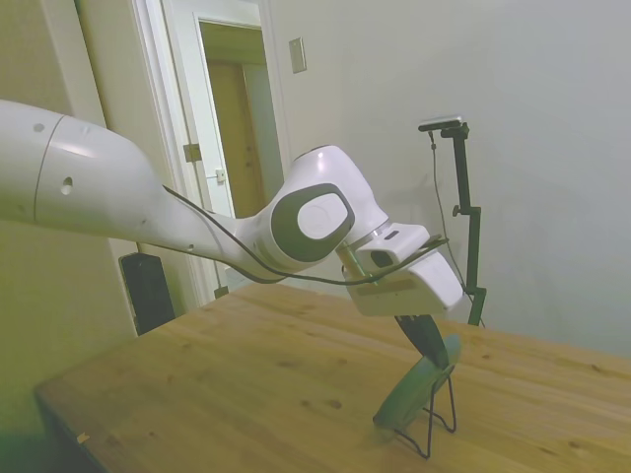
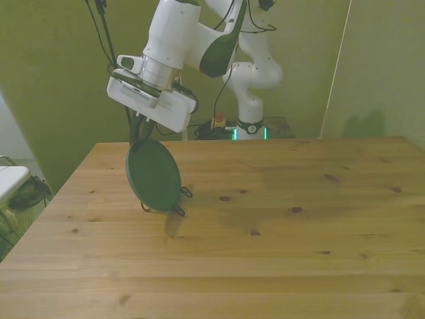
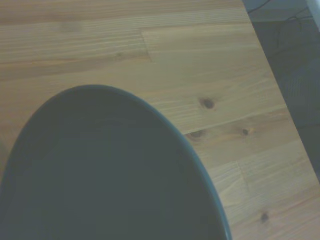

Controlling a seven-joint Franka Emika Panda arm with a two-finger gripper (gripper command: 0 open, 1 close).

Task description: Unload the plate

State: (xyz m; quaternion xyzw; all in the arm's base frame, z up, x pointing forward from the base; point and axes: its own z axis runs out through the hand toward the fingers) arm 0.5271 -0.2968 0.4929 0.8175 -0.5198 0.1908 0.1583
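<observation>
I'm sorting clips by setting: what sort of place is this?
Probably an ordinary indoor room used as a robot test space: a wooden table, a plain wall with a door, cables on the floor.

Wooden table — a black wire stand rests directly on it, a green plate standing in it.

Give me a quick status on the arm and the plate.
Gripper at the plate's top rim, fingers look shut on it. Plate leaning upright in the wire stand, not lifted clear. Nothing else on the table.
</observation>
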